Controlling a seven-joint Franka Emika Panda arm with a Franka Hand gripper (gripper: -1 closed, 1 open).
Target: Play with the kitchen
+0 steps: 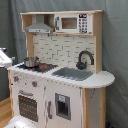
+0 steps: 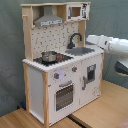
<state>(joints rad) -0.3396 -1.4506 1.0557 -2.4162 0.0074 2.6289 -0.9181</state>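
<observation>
Reaching in from the second exterior view's right, the arm hangs level with the sink; the kitchen stands just beyond it, pot farthest off. Whether the gripper is wide or narrow, I cannot tell.

In the second exterior view the robot arm has smooth, rounded white links, with a dark grey joint section beneath them.
</observation>
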